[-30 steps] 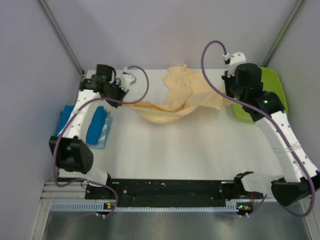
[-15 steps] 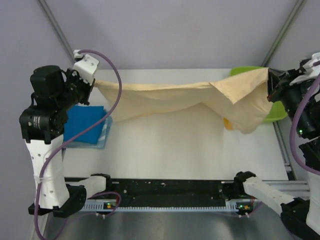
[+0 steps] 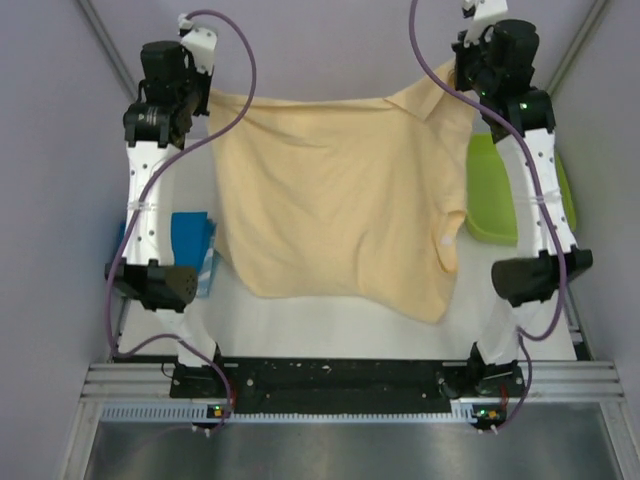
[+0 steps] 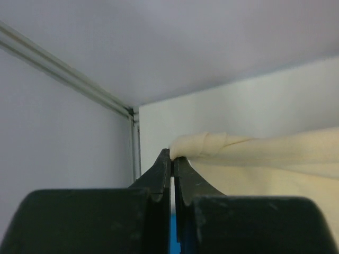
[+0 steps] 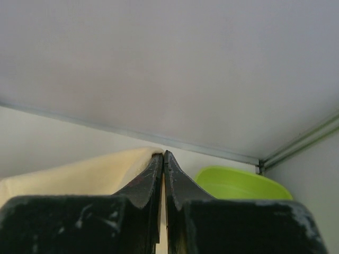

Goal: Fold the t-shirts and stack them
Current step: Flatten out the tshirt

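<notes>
The peach-cream t-shirt point(image 3: 340, 190) hangs spread out in the air between my two raised arms, its lower hem near the table's front. My left gripper point(image 3: 205, 97) is shut on the shirt's top left corner; the left wrist view shows the cloth point(image 4: 254, 153) pinched at the closed fingertips point(image 4: 172, 154). My right gripper point(image 3: 452, 78) is shut on the top right corner; the cloth point(image 5: 79, 177) shows at the closed tips point(image 5: 162, 154) in the right wrist view. The folded blue t-shirt point(image 3: 190, 245) lies at the table's left, partly hidden by my left arm.
A lime-green plastic tray point(image 3: 495, 195) sits at the right side of the table, also in the right wrist view point(image 5: 241, 182). The white table point(image 3: 330, 325) shows below the shirt. Grey walls enclose the back and sides.
Both arms have lifted and moved toward the back, raising the peach shirt from a crumpled heap on the table, through a stretched band, to a hanging open sheet.
</notes>
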